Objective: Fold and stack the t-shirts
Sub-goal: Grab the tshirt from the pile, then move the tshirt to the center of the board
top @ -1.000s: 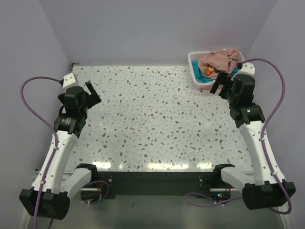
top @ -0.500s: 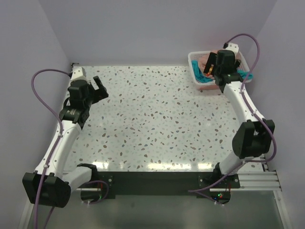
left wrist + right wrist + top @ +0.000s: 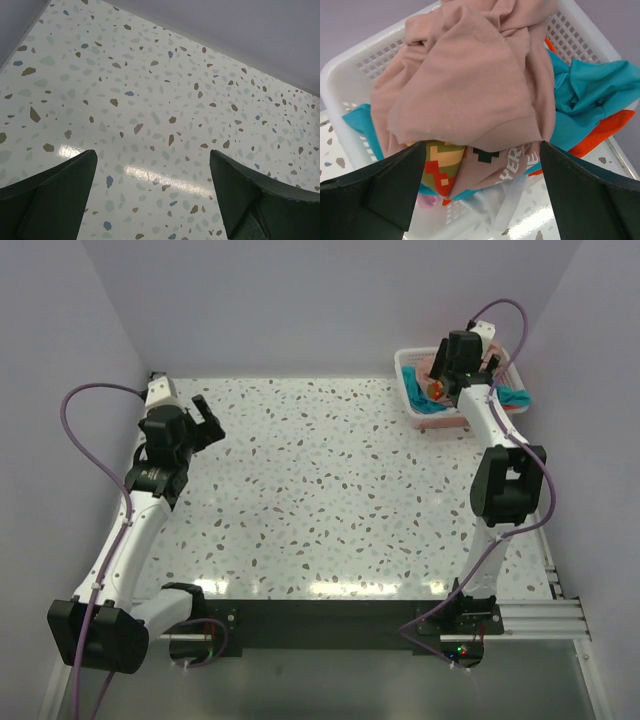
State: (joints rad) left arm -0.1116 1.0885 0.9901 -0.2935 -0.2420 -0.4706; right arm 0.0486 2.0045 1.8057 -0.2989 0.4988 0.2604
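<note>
The t-shirts lie in a crumpled heap in a white lattice basket (image 3: 409, 392) at the table's far right corner. A salmon-pink t-shirt (image 3: 470, 80) with white lettering is on top, and under it are a teal one (image 3: 592, 92) and an orange one (image 3: 607, 131). In the top view the teal cloth (image 3: 517, 397) hangs over the basket's right side. My right gripper (image 3: 445, 375) hovers open just above the pink t-shirt, and the right wrist view shows its jaws (image 3: 482, 150) wide apart with the heap between and below them. My left gripper (image 3: 208, 418) is open over the bare table at the far left, holding nothing (image 3: 152, 155).
The speckled terrazzo table (image 3: 330, 480) stretches between the arms. Grey walls close it in at the back and both sides. The right arm's elbow (image 3: 505, 485) stands over the right side of the table, with its purple cable looping above the basket.
The right arm has stretched out and its gripper has moved from the basket's near side to above the heap. The left gripper shifted slightly toward the back and the middle, then held.
</note>
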